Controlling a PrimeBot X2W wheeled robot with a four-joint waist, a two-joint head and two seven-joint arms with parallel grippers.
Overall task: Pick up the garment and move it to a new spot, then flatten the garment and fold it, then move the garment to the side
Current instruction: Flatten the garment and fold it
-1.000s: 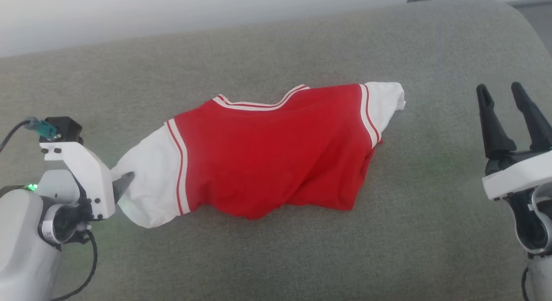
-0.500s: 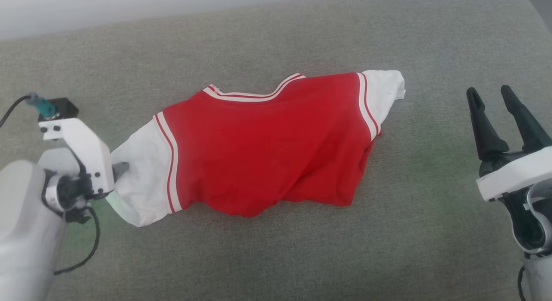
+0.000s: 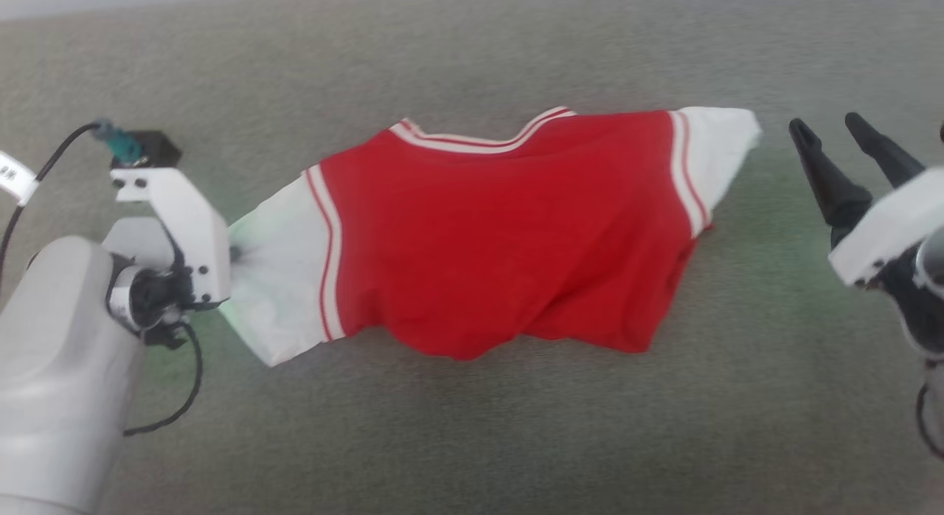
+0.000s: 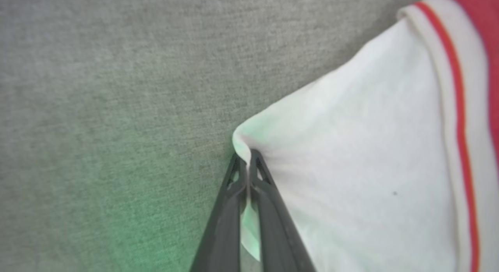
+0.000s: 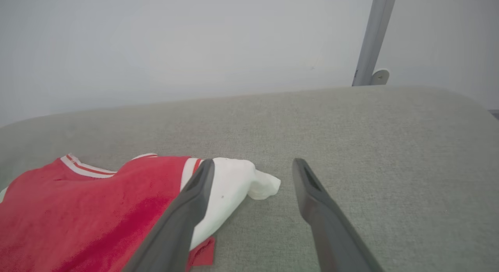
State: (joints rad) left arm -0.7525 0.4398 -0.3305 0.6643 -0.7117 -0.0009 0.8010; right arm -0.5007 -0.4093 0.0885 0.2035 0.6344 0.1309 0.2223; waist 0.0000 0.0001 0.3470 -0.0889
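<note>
We judge this jersey (image 3: 501,234) limp and light
Our left gripper (image 4: 248,159) clamps its white sleeve edge on the grey cushion (image 3: 472,441); the wide, empty right gripper (image 3: 826,124) should take the far sleeve.

A bare indoor room, home or lab unclear: a broad grey woven-fabric cushion with rounded edge (image 5: 351,120), like a sofa seat, sits before a plain pale wall (image 5: 156,50) and a slim grey metal post (image 5: 375,34) bearing a round white fitting (image 5: 380,75).
</note>
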